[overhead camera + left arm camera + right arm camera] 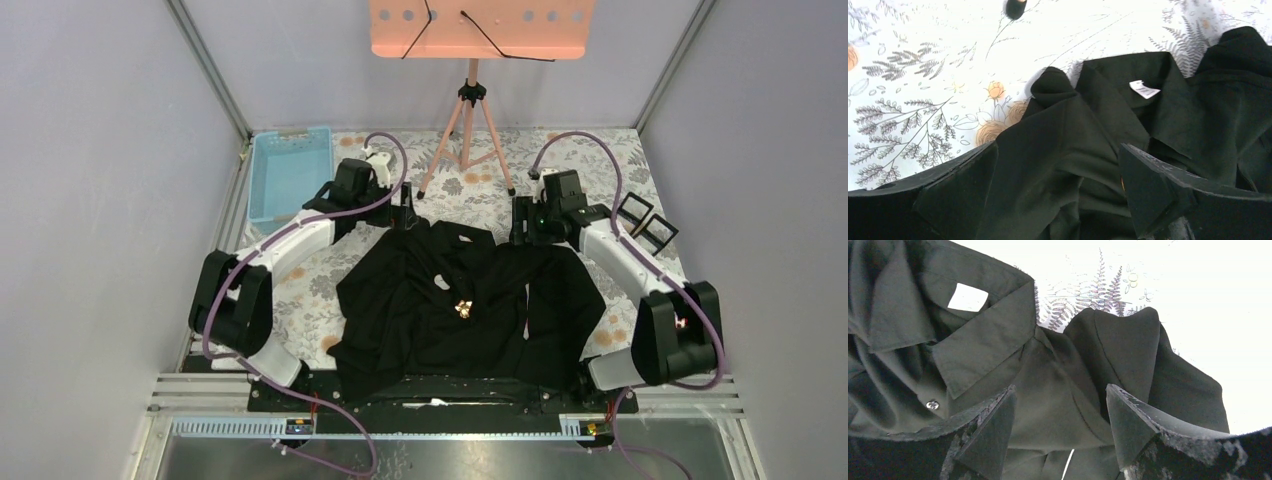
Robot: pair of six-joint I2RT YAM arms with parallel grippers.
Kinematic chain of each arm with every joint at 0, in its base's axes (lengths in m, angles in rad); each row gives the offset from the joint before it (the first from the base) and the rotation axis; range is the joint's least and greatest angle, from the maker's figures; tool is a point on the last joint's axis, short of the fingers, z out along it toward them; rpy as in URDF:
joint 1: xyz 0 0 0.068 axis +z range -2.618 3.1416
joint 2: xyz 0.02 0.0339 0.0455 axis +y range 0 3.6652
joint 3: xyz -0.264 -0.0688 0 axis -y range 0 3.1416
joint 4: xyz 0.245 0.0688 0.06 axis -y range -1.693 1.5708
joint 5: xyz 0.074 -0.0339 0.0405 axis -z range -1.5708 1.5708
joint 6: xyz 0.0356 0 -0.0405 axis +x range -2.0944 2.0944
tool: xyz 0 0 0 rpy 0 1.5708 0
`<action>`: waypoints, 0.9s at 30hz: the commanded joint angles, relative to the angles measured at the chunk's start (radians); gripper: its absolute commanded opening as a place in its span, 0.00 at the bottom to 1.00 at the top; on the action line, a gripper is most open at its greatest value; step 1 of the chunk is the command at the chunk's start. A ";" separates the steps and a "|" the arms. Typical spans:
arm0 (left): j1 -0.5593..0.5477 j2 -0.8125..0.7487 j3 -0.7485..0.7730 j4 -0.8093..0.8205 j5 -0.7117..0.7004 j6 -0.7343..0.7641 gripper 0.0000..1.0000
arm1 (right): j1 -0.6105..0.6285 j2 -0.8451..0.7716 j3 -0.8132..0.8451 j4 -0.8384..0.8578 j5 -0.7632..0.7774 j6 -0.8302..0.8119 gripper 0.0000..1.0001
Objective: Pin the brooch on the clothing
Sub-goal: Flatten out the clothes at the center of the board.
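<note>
Left jaws, right jaws parted above shirt (400,300); brooch (463,308) on front.

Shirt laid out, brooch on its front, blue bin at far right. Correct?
No. The blue bin is at far left, as the top view shows. The shirt is laid out with the brooch on its front.

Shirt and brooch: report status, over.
Left gripper and right gripper open, over the collar end. Black shirt spread out, gold brooch on its front; pinned or loose unclear. Nothing covers the brooch.
</note>
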 commanded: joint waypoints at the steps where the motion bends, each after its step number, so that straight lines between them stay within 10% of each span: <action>1: 0.024 0.062 0.044 0.045 0.054 -0.057 0.99 | -0.018 0.080 0.059 0.012 -0.041 -0.053 0.73; 12: 0.025 0.200 0.073 0.132 0.103 -0.070 0.97 | -0.024 0.187 0.078 -0.003 0.070 -0.089 0.68; 15: 0.025 0.232 0.076 0.175 0.139 -0.076 0.64 | -0.024 0.219 0.095 0.008 0.084 -0.094 0.58; 20: 0.025 0.229 0.067 0.211 0.151 -0.082 0.01 | -0.024 0.225 0.110 0.007 0.078 -0.091 0.13; 27: 0.017 -0.046 -0.078 0.283 0.015 -0.041 0.00 | -0.024 -0.018 0.077 0.009 0.084 -0.065 0.00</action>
